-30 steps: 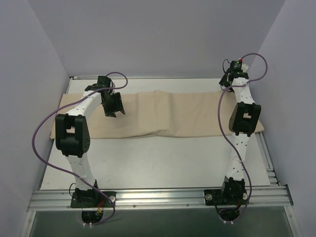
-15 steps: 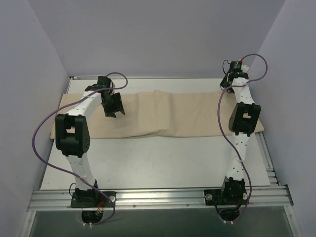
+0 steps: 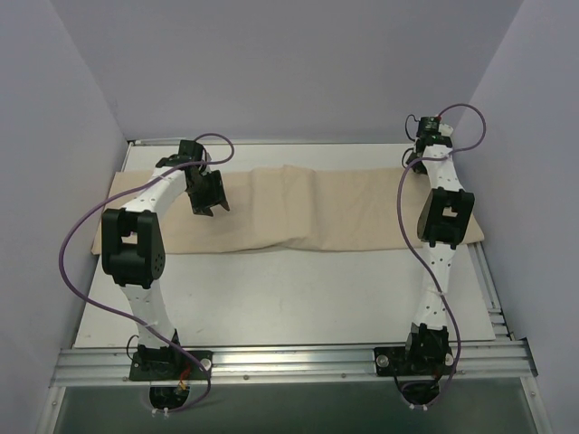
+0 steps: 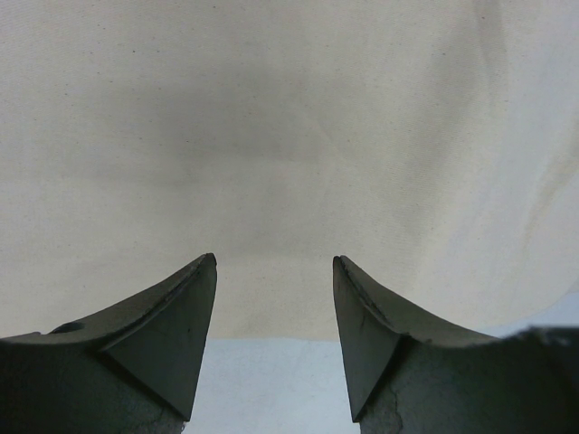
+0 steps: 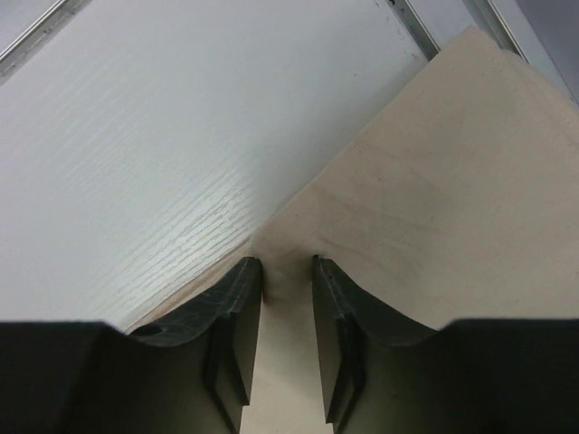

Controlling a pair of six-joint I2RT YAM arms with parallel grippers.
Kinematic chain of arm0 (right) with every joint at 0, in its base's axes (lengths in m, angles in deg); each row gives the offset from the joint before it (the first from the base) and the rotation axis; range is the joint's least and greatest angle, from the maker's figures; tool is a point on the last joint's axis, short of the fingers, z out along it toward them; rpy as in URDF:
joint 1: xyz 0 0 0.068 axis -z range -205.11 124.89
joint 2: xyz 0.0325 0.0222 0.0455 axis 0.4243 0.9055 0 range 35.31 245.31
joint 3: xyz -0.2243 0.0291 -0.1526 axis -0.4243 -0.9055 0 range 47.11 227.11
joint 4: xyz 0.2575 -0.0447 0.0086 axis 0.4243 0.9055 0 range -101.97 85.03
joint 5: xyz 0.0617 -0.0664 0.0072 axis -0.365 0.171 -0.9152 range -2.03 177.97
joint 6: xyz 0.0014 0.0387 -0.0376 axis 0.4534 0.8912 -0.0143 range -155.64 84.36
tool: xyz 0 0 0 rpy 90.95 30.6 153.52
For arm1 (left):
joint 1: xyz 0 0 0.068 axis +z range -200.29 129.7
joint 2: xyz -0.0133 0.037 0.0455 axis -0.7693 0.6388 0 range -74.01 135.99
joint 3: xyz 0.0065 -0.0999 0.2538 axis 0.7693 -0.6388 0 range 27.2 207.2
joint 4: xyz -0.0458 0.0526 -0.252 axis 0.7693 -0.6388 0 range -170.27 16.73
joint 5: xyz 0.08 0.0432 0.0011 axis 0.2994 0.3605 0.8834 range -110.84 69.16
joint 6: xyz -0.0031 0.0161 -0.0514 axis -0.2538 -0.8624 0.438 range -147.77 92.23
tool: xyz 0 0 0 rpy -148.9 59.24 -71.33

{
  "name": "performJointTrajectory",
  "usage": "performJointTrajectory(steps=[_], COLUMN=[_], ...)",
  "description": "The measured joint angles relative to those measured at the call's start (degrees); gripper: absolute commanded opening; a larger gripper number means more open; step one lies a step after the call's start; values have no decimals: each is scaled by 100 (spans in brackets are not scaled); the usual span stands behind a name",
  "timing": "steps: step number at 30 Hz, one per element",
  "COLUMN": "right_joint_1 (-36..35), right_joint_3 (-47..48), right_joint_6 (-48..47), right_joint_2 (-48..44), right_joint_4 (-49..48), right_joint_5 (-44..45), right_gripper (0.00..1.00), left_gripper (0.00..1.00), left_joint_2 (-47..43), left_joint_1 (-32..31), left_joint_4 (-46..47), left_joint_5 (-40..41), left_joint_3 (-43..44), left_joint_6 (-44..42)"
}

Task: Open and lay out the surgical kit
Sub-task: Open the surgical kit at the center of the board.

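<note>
The beige wrapping cloth [image 3: 308,212] lies folded in a long band across the far half of the table [image 3: 289,298], running from 9 to 3 o'clock. The left gripper [image 4: 274,262] hangs over its 9 o'clock end, jaws spread and empty. The right gripper [image 5: 288,262] sits at the cloth's 2 o'clock edge, its jaws narrow with fabric between them; whether they actually pinch it cannot be told.

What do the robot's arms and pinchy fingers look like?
Both arms, the left arm and right arm, are white tubes with chunky black joints. A purple cable loops beside each. The left gripper and right gripper each have two dark, pointed, wedge-shaped fingers.
</note>
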Motion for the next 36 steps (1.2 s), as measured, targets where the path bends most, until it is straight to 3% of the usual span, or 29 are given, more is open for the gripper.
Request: performJointTrajectory(steps=[5,7,21,36], right_joint_1=[-2,-4,0,-28], right_joint_3=[0,0,-72,-2212], right_joint_6=[-2,-2,11,280], right_joint_2=[0,0,-227,-2404], right_joint_4=[-2,0,286,901], right_joint_5=[0,2,195,92], right_gripper=[12,1,0,0], left_gripper=[63,63,63,63], left_joint_2=[0,0,0,0], left_joint_1=[0,0,0,44], left_joint_4=[2,4,2,-63], left_joint_5=[-4,-15,-20,-17], left_joint_3=[0,0,0,131], left_joint_6=[0,2,-2,-83])
